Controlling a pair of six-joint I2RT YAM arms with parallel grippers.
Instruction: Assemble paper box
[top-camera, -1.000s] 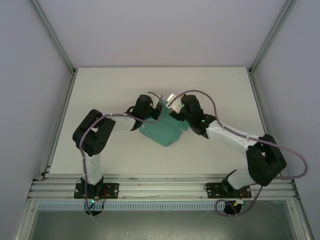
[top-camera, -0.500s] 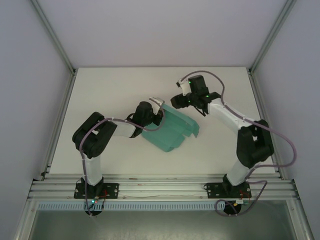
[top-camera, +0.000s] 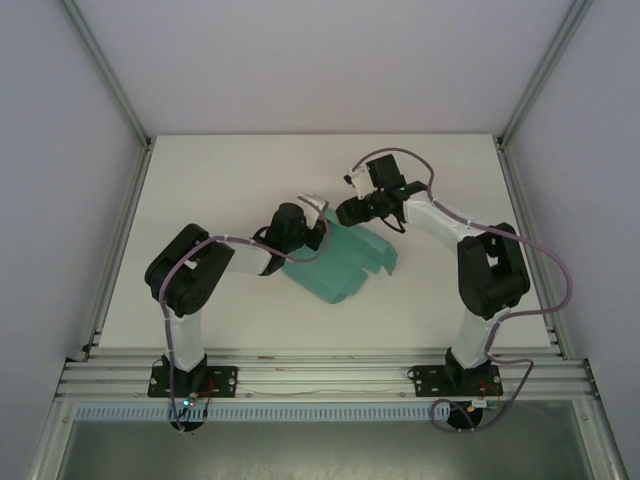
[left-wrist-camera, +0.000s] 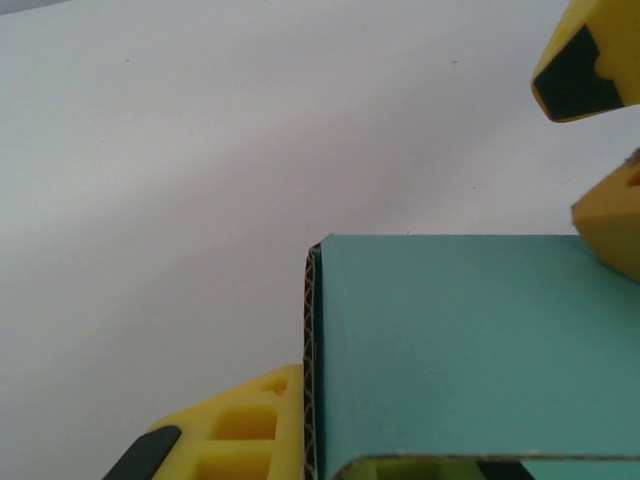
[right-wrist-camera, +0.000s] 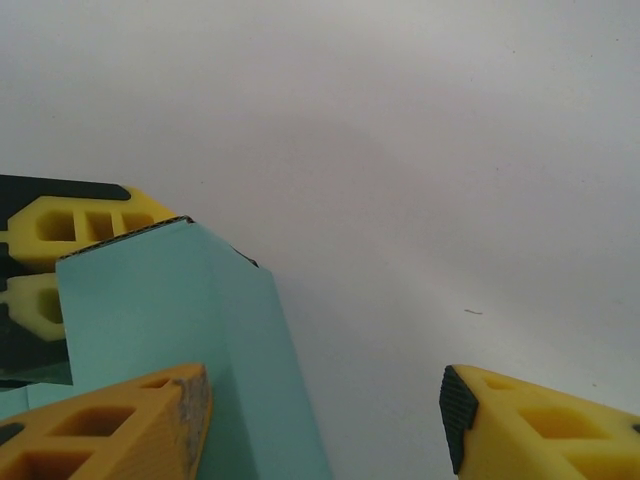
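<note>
**ITEM:** paper box (top-camera: 338, 262), teal corrugated card, part-folded, 1 piece. It lies skewed at mid-bench on the white bench (top-camera: 200, 180), between the 2 arms. Its shaped flap (top-camera: 378, 252) at the right-hand end lies spread out, not tucked.

**CHANGE NOTED:** 1 second ago both claws crowded the box's far edge, with the right arm reaching across it. The right arm has since lifted off and swung to the far side, uncovering the flap. It is now coming back toward the box's far right corner with its jaws narrowing. The box has hardly shifted.

**JUDGED MEANING:** 1 fold appears to have been left for the left side to hold while the right side re-approaches for a new purchase. The flap end is still to be closed, so assembly is unfinished.

**LEFT CLAW** (top-camera: 312, 213): closed tight on the far left corner panel of the box. In the left wrist view the card's fluted edge sits against a yellow finger, and the panel runs out from between the jaws.

**RIGHT CLAW** (right-wrist-camera: 325, 398): jaws well apart, gripping nothing. In the right wrist view an upright corner of the box stands against the finger (right-wrist-camera: 120, 420) at the picture's left and pokes partly into the gap. The other finger is well clear, over bare bench. From above, this claw hovers just beside the left claw at the box's far edge.
</note>
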